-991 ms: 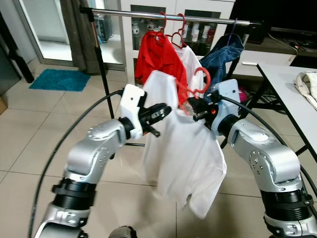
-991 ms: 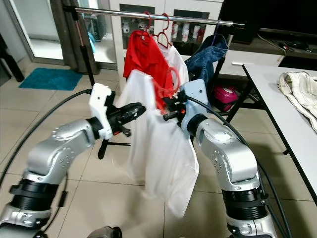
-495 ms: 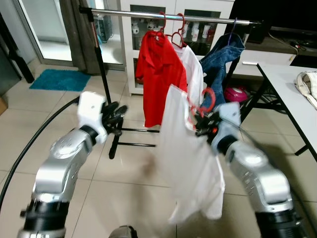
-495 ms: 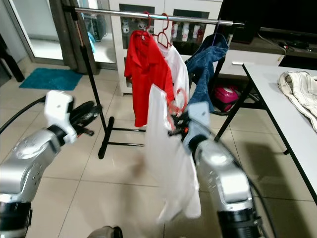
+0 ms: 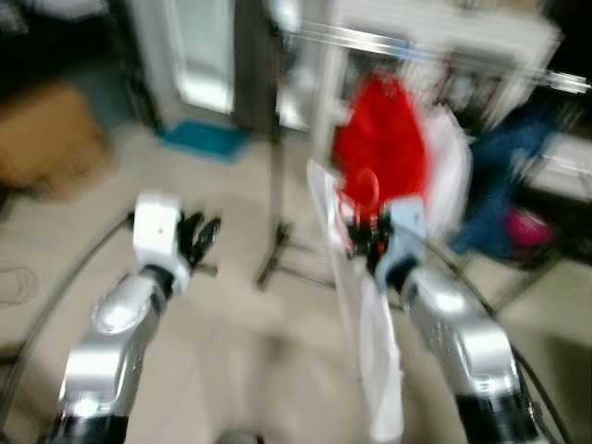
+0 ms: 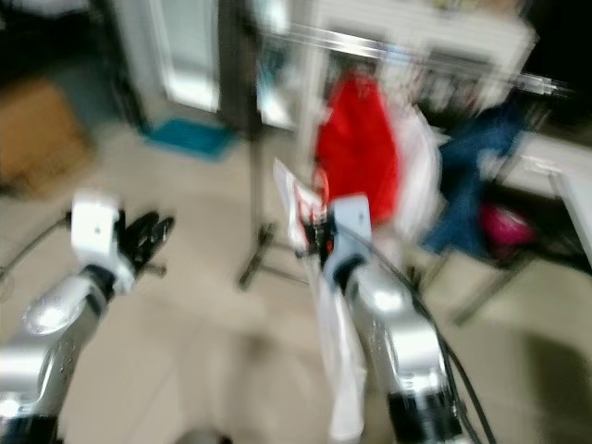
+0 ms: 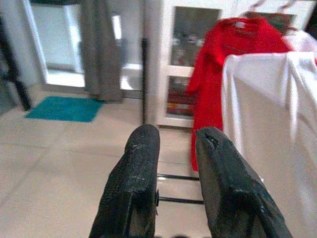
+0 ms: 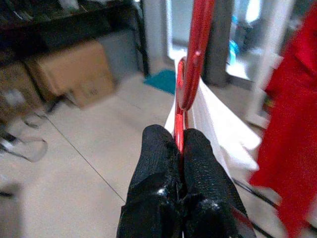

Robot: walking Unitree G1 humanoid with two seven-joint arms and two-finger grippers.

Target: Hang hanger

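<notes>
The red hanger (image 8: 193, 64) rises straight out of the right gripper (image 8: 179, 148), whose two black fingers are pressed together on its thin lower wire. A white shirt (image 5: 370, 342) hangs from the hanger below and just behind the gripper. The hook (image 5: 367, 188) stands just above the gripper, and the rail (image 5: 388, 42) of the clothes rack sits higher and beyond it, not yet reached.

The main risk appears to be the grip itself: the fingers pinch a narrow wire, so the weight of the swinging shirt could twist the hanger in the pinch and turn the hook away from the rail. The head views are heavily blurred, which suggests the robot is turning or walking; judging the hook's height against the rail in that state would be unreliable, and the hook could strike the rail or pass under it.

Room is tight ahead of the gripper. A red shirt (image 5: 384, 153) hangs close beyond the hook, with a paler garment and a blue one (image 5: 504, 185) further to the right. The rack's upright pole (image 5: 275, 129) stands to the left. The left gripper (image 7: 176, 148) hovers well apart on the left, fingers slightly parted and empty, over open tiled floor (image 7: 49, 168).
</notes>
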